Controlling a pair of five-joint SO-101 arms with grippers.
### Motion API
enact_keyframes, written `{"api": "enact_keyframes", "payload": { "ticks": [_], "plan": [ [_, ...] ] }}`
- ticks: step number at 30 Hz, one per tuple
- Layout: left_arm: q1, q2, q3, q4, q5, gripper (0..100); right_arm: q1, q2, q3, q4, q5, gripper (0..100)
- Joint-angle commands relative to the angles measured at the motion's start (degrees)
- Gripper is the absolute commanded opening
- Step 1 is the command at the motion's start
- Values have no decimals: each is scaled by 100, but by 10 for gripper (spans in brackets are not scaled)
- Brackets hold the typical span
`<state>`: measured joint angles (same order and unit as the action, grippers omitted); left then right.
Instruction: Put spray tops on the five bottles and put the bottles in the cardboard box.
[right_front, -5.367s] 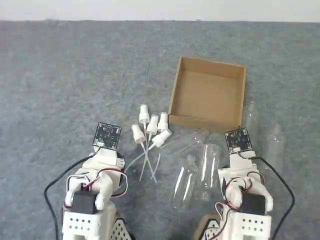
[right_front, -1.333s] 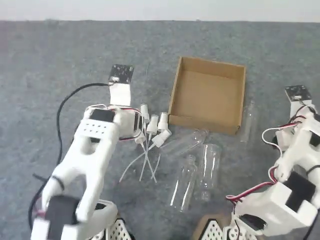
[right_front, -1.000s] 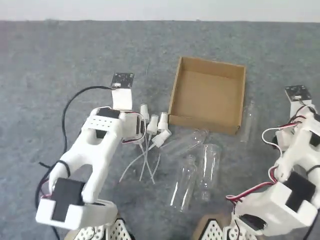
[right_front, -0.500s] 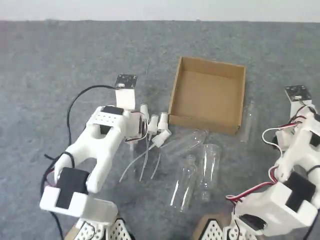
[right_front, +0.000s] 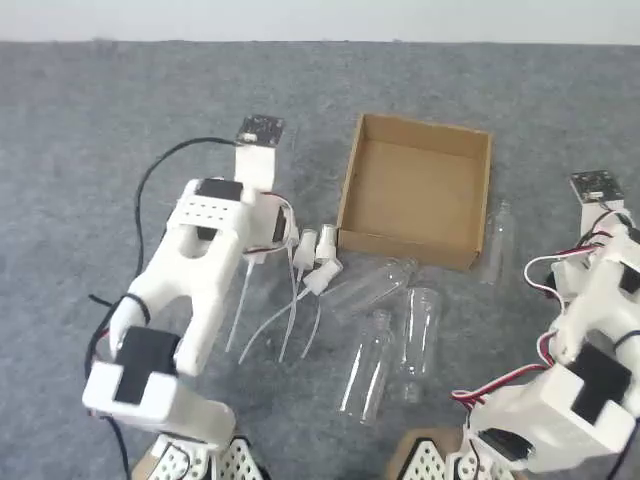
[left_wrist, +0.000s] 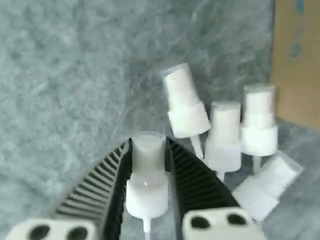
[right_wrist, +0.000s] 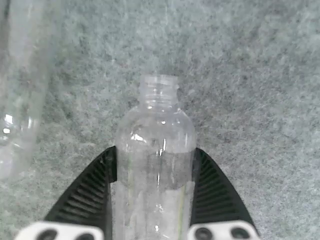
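Note:
My left gripper (left_wrist: 147, 146) is shut on a white spray top (left_wrist: 146, 185), its thin tube (right_front: 240, 300) trailing toward the near edge. Several more spray tops (left_wrist: 223, 135) lie in a cluster beside it, next to the cardboard box (right_front: 350, 190). In the right wrist view my right gripper (right_wrist: 154, 152) has its fingers against both sides of a clear, capless bottle (right_wrist: 156, 135). Three clear bottles (right_front: 420, 335) lie in front of the box, and another bottle (right_front: 497, 240) lies along its right wall.
The grey felt surface (right_front: 120, 130) is open to the left of the box and behind it. The left arm (right_front: 195, 270) stretches over the spray-top cluster. The right arm (right_front: 595, 300) stands at the right edge. A second bottle (right_wrist: 20, 75) lies close to the one held.
The left arm reached farther out, closed on one spray top and drew it left, so its tube swung away from the pile. The right arm kept still over the last second.

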<state>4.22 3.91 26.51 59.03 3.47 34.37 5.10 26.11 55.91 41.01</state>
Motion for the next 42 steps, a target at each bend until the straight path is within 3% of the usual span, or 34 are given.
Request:
{"api": "enact_keyframes", "payload": {
  "ticks": [1,5,10,14,18,23,30,36,42],
  "plan": [
    [-26,343,-198,-149,-290,73,127,136,-35,4,53,17],
    [-62,695,-233,-255,-308,135,127,136,-35,4,44,17],
    [-53,695,-215,-132,-484,137,136,136,-35,4,44,19],
    [-35,756,-207,-167,-492,136,119,127,-44,136,53,99],
    [0,756,-189,-176,-492,58,119,101,-44,189,79,172],
    [0,607,-207,-132,-492,10,119,75,-62,198,79,180],
    [-53,-756,-163,369,-492,10,22,66,-536,532,35,184],
    [-53,-1723,-127,730,-484,10,13,75,-1301,1130,35,310],
    [-53,-2330,646,308,-457,11,-189,136,-1644,1341,35,310]
  ]
}}
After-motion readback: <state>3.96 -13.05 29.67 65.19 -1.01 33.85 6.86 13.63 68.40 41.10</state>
